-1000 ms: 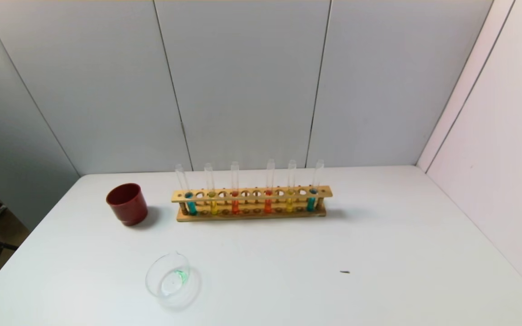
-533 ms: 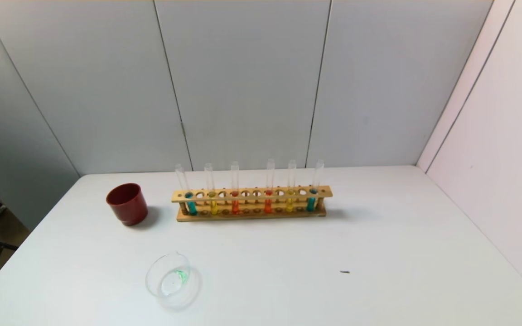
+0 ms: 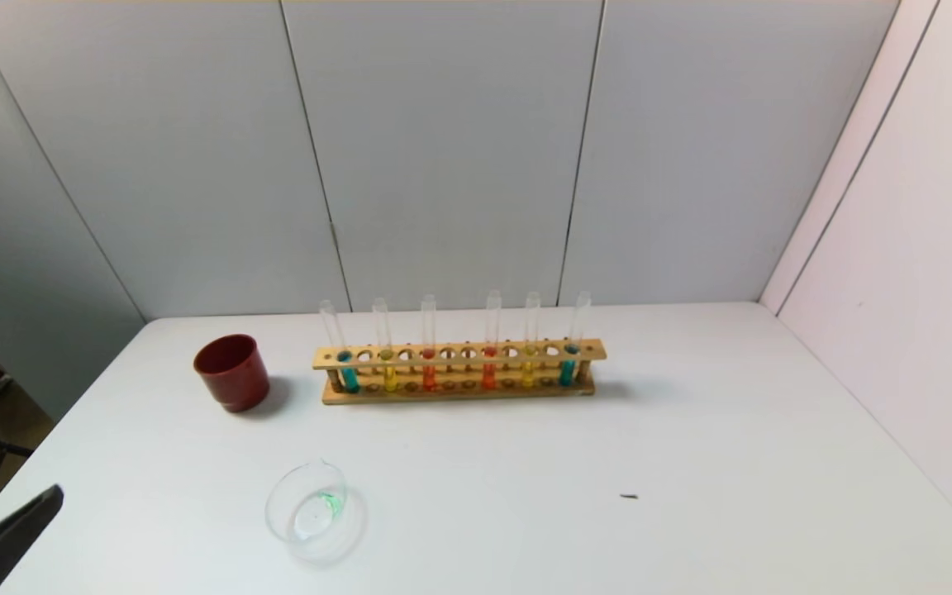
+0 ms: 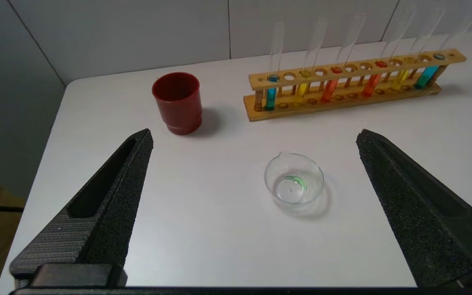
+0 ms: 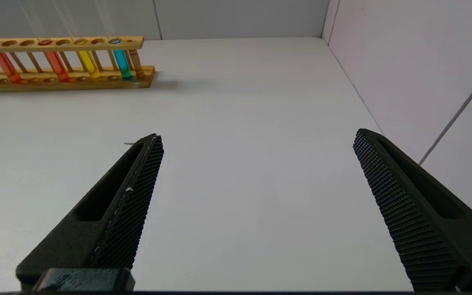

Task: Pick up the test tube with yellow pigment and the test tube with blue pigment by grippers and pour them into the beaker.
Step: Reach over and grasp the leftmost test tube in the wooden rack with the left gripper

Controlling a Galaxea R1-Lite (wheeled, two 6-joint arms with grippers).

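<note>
Two pincers: the left pincer is spread wide over the desk's near left corner. The right pincer is equally spread, low on the near right.
Blue tube: the test tube with blue pigment stands upright at the right end of the rack, ahead-left of the right pincer, probably the nearer arm.
Yellow tube: the test tube with yellow pigment stands upright just beside it. A second yellow tube stands nearer the left pincer.
Beaker: the beaker stands left of centre, well apart from the rack.
Room: a red cup stands left of the rack, with plain grey walls behind.
</note>
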